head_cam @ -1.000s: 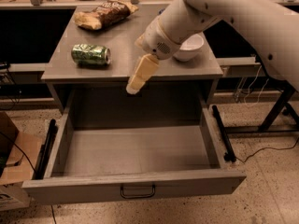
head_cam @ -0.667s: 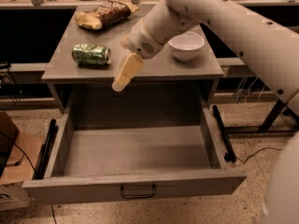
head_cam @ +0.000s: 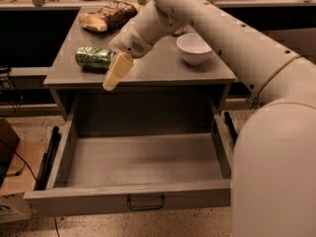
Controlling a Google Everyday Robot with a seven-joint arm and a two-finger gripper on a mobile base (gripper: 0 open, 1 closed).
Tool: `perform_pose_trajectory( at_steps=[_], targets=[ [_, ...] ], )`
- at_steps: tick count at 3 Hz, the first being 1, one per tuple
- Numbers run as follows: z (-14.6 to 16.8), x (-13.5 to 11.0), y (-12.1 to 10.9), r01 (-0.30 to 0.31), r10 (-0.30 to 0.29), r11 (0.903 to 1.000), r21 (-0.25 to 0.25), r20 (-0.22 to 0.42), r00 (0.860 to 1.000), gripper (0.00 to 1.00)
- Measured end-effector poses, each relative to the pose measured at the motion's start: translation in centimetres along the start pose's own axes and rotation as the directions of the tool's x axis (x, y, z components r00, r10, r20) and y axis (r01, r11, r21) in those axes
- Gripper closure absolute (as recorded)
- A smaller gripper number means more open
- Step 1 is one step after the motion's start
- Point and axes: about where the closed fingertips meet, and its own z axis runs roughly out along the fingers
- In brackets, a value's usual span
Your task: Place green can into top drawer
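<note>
My gripper (head_cam: pixel 117 73) hovers just right of the green can (head_cam: pixel 94 58), which lies sideways on the surface (head_cam: pixel 168 72). Grip state: open and empty. I should close squarely across its body before carrying it to the open top drawer (head_cam: pixel 123 197).

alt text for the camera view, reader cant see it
A white robot arm reaches over a grey cabinet, its hand close beside a green can lying on its side on top. Below, the top drawer is pulled open and empty. A white bowl and a snack bag also sit on top.
</note>
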Motion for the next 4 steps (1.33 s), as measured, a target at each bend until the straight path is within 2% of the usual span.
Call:
perform_pose_trajectory(
  at_steps=[2, 4],
  targets=[
    [2.7, -1.7, -3.6, 0.033, -0.033, 0.9992, -0.021, 0.034, 0.999, 0.0],
    [6.0, -2.0, -5.8, 0.023, -0.02, 0.9977, -0.064, 0.038, 0.999, 0.0]
  ],
)
